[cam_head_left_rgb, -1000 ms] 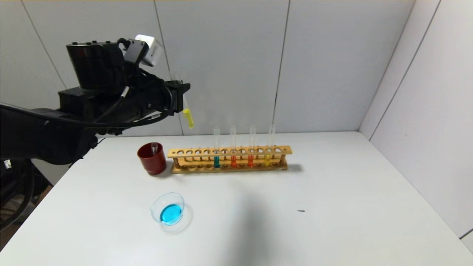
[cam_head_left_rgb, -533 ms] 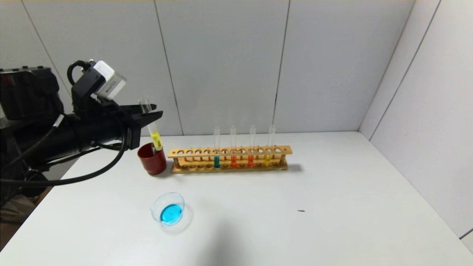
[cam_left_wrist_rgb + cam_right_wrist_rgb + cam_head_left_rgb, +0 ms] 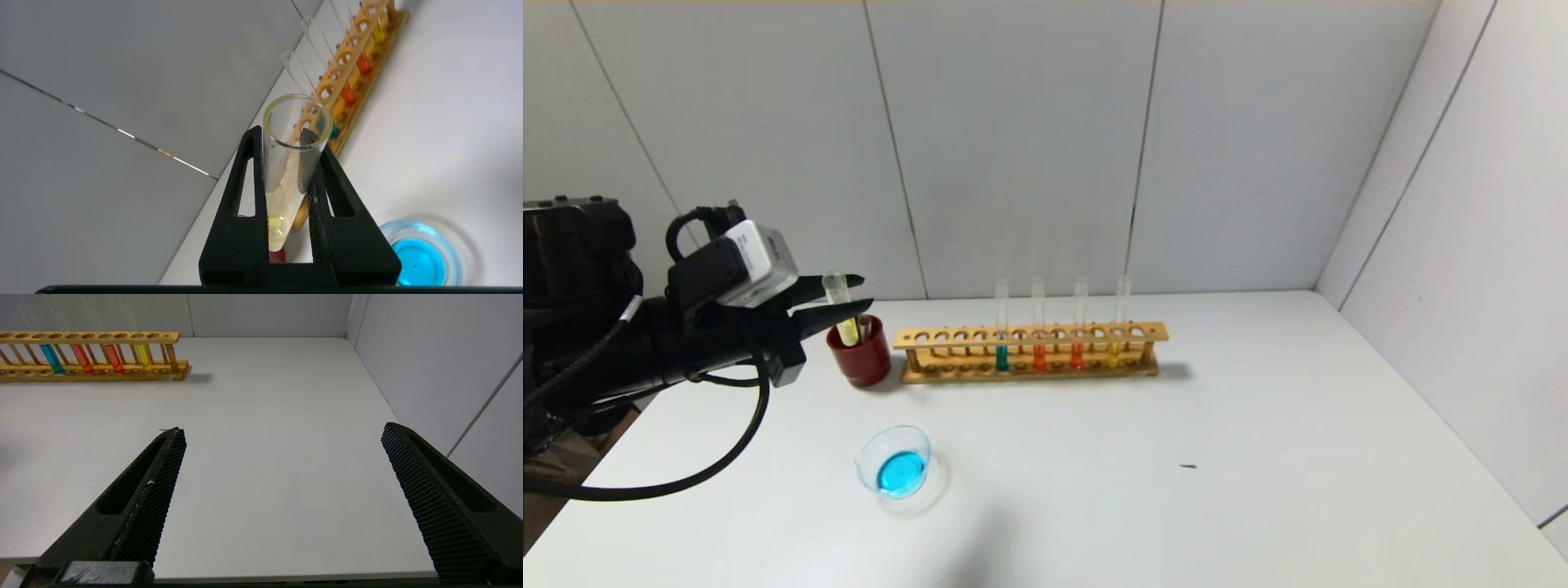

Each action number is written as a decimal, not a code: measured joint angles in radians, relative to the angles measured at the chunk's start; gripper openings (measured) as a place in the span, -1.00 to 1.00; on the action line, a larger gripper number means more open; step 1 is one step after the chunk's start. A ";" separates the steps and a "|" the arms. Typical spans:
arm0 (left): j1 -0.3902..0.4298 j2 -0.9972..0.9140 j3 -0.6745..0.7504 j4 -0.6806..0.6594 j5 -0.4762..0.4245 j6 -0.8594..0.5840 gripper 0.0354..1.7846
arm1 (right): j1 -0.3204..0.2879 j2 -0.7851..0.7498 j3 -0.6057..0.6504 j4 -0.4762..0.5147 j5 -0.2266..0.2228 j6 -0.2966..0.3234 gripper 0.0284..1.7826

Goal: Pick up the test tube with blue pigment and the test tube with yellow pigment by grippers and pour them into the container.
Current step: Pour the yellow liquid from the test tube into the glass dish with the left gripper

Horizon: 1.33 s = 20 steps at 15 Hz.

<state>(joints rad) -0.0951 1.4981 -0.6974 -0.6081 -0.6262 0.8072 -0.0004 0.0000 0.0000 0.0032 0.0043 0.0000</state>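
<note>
My left gripper (image 3: 866,291) is shut on the test tube with yellow pigment (image 3: 838,309), gripping its upper part. The tube is nearly upright, and its yellow-filled lower end is in the air in front of the dark red cup (image 3: 859,359). The left wrist view shows the same gripper (image 3: 288,141) clamped on the tube (image 3: 286,183). The container (image 3: 894,465), a clear glass dish, holds blue liquid on the table in front of the cup. The tube with blue pigment is in the rack. My right gripper (image 3: 282,428) is open and empty, well above the table's near right part.
An empty clear tube (image 3: 863,327) stands in the red cup. The wooden rack (image 3: 1029,335) to the right of the cup holds the blue tube (image 3: 1001,357), two orange-red tubes (image 3: 1039,356) and another yellow tube (image 3: 1112,354). Grey walls close the back and right.
My left gripper has come down and to the left with the yellow tube, from high above the rack's left end to in front of the red cup. The tube's lower end is now in the air, outside the cup.
</note>
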 joint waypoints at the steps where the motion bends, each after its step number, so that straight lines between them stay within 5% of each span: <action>1: 0.000 0.001 0.009 0.025 -0.002 0.051 -0.67 | 0.000 0.000 0.000 0.000 0.000 0.000 0.96; 6: 0.000 -0.019 0.037 0.182 -0.004 0.301 -0.67 | 0.000 0.000 0.000 0.000 0.000 0.000 0.96; 20: 0.058 0.011 0.141 0.190 -0.002 0.708 -0.67 | 0.000 0.000 0.000 0.000 0.000 0.000 0.96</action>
<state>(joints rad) -0.0374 1.5096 -0.5566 -0.4179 -0.6281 1.5153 0.0000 0.0000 0.0000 0.0032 0.0038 0.0000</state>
